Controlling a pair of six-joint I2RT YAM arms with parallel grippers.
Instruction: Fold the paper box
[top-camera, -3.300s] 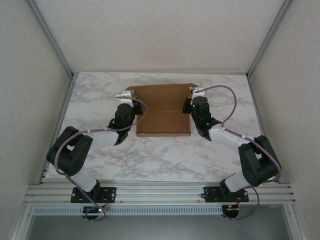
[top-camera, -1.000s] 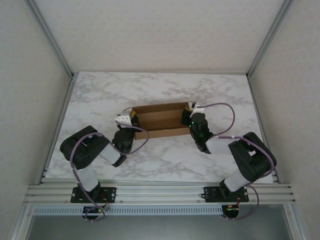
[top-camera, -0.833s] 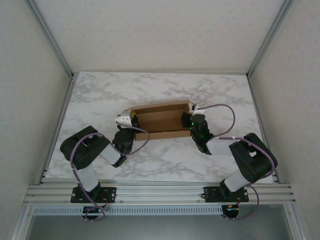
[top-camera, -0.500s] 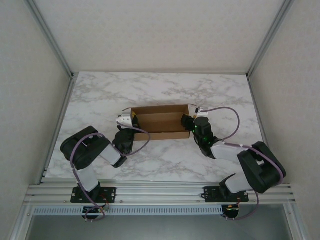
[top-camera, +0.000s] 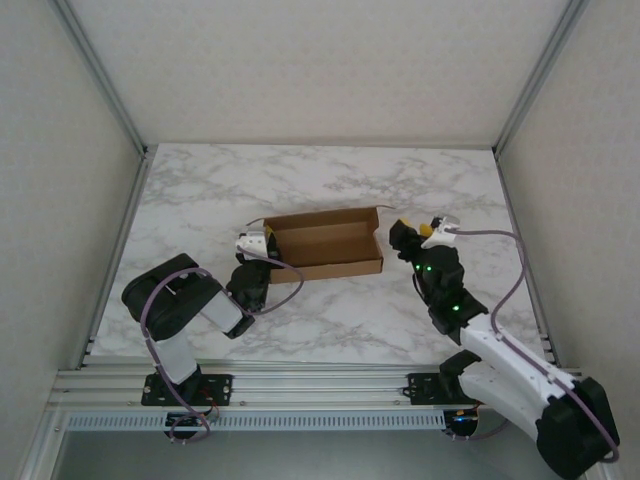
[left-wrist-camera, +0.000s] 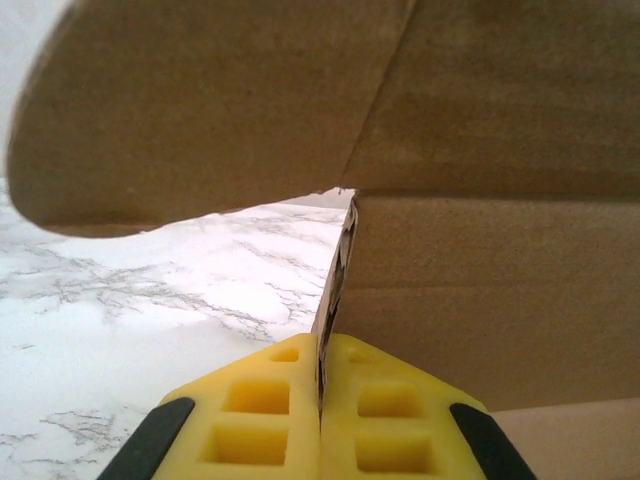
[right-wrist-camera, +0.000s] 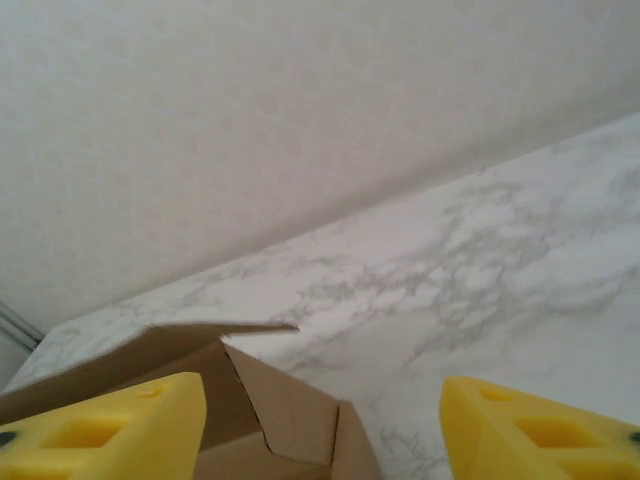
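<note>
While the left gripper (left-wrist-camera: 321, 365) clamps the left end wall of the paper box (top-camera: 325, 243), which lies mid-table (top-camera: 450, 180), the right gripper (right-wrist-camera: 320, 405) hangs with fingers spread, just beside the box's right end and apart from it.

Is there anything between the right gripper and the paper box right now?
Nothing visible. The right gripper hangs open just off the right end of the paper box, with bare marble table between them. The left gripper is shut on the cardboard at the left end.
</note>
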